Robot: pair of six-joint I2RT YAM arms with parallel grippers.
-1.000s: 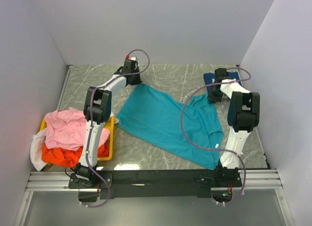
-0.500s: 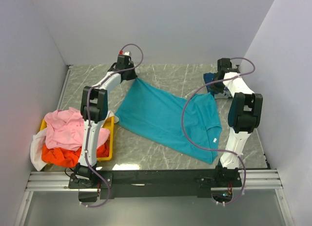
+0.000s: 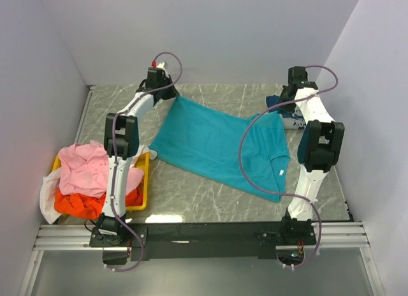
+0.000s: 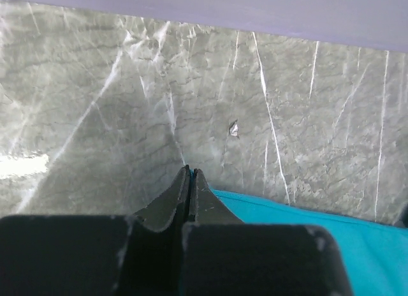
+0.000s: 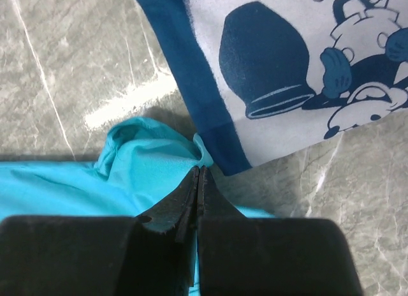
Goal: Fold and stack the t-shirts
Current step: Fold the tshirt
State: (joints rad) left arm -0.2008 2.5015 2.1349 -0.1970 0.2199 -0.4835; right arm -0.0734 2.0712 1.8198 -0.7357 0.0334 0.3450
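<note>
The teal t-shirt [image 3: 220, 143] lies spread across the middle of the table. My left gripper [image 3: 172, 95] is shut on its far left corner; its thin edge shows between my jaws in the left wrist view [image 4: 189, 173]. My right gripper [image 3: 284, 111] is shut on the far right corner, bunched at my jaw tips in the right wrist view [image 5: 199, 168]. The folded navy t-shirt with white cartoon print [image 5: 287, 60] lies just beyond my right gripper, at the far right of the table [image 3: 287, 114]. Pink [image 3: 89, 168], orange [image 3: 80, 203] and white [image 3: 46, 194] t-shirts are heaped at the left.
The yellow tray [image 3: 145, 181] holds the heap of shirts at the left front. Walls enclose the marble table [image 3: 223, 95] at the back and on both sides. The black rail [image 3: 204, 232] runs along the near edge.
Both grippers have pulled the teal t-shirt's far corners toward the back wall and outward. The shirt is now stretched flatter and lies farther back.
</note>
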